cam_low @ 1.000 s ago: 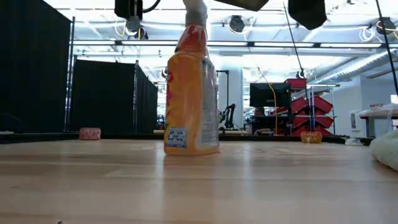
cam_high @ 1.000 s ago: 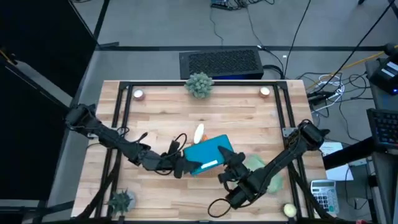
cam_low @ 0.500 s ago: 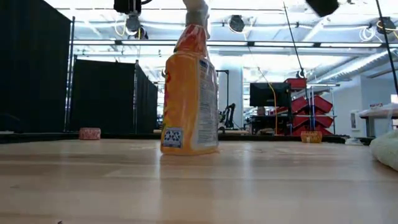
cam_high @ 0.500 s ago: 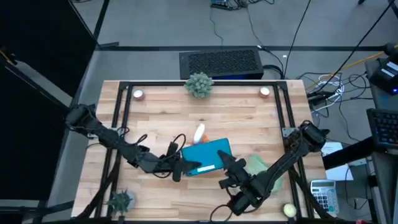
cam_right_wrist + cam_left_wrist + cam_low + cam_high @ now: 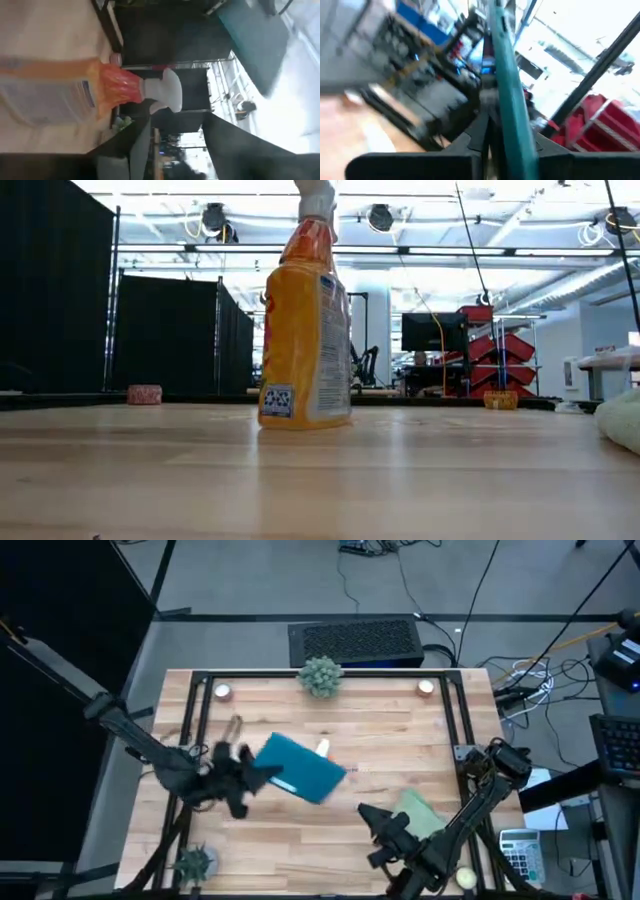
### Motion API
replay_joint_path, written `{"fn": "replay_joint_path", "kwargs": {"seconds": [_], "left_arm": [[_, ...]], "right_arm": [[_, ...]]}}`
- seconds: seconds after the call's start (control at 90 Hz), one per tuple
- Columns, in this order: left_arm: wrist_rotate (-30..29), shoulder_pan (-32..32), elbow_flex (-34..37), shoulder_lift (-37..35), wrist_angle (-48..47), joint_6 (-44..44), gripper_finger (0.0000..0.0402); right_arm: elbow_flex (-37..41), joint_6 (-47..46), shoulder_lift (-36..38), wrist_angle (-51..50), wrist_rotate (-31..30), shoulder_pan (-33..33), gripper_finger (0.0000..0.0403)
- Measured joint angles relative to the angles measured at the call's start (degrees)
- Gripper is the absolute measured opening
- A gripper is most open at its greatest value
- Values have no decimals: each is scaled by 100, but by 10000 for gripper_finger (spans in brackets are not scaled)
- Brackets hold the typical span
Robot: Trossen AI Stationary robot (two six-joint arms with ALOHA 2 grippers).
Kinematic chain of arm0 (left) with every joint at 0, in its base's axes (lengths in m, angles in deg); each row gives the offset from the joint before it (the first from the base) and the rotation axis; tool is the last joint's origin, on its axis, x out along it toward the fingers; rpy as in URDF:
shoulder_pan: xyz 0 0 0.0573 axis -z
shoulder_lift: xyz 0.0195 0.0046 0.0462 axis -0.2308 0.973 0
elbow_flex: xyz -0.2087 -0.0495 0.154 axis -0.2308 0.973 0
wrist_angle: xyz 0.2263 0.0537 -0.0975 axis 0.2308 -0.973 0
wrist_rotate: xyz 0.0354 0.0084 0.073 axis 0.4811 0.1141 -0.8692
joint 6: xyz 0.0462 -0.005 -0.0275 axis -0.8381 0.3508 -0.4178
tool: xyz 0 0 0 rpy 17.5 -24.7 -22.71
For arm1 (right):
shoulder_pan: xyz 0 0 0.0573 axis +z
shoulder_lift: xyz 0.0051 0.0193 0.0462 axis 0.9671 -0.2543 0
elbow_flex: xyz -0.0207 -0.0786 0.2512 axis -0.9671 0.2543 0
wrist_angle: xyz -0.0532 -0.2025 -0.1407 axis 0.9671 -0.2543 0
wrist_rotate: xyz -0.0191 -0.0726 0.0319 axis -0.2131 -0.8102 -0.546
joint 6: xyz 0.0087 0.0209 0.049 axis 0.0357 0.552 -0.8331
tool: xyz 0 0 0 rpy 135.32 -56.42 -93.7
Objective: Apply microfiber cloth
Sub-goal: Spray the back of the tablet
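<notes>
**Tablet carried off to the left; cloth left free at the right edge**

Compared with the picture one second earlier, the teal tablet point(image 5: 297, 767) is seen shifted from table centre toward the left, held up by the left gripper point(image 5: 243, 778), while the right gripper point(image 5: 381, 824) is drawn back toward the near right corner. In the left wrist view the tablet is seen edge-on, clamped between the dark fingers point(image 5: 479, 131). The right gripper's fingers point(image 5: 131, 141) are seen spread, with nothing between them. The microfiber cloth point(image 5: 419, 815) is found on the table's near right side, just beside the right arm; its edge shows at the right border of the low view point(image 5: 624, 420). It is judged light, soft and limp, likely to sag and fold when lifted, so a pinch on a raised fold or a corner is suggested. Its rumpled outline appears slightly elongated, the long axis running diagonally from near right toward far left. The spray bottle point(image 5: 320, 749) is seen upright at centre.
</notes>
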Motion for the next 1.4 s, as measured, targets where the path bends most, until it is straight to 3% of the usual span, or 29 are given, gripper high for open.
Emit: {"fn": "replay_joint_path", "kwargs": {"seconds": [0.067,0.156,0.4,0.533,0.756,0.967,1.133,1.256,1.4], "left_arm": [[-293,-15,0,-344,-273,-648,14],[-658,-124,0,-699,-834,-1098,7],[-704,-566,0,-1028,-2519,-1077,5],[-726,-814,2,-1010,-3948,-429,5],[4,-1538,40,-617,-6240,1134,5],[1104,-1837,436,-77,-5548,924,4],[1263,-1943,710,501,-4888,861,4],[1771,-1874,752,793,-4273,864,4],[1969,-1703,763,1070,-4017,1020,4]], "right_arm": [[0,-671,3,38,134,-40,169],[0,-1702,19,45,748,-234,172],[0,-3715,28,42,2695,-833,176],[0,-4380,28,43,3091,-1051,176],[0,-4881,31,46,3438,-1396,176],[3,-4244,33,34,3824,-2039,176],[241,-3535,33,328,4196,-2602,176],[496,-3108,35,989,4590,-2816,176],[612,-2870,35,1254,4564,-2946,176]]}}
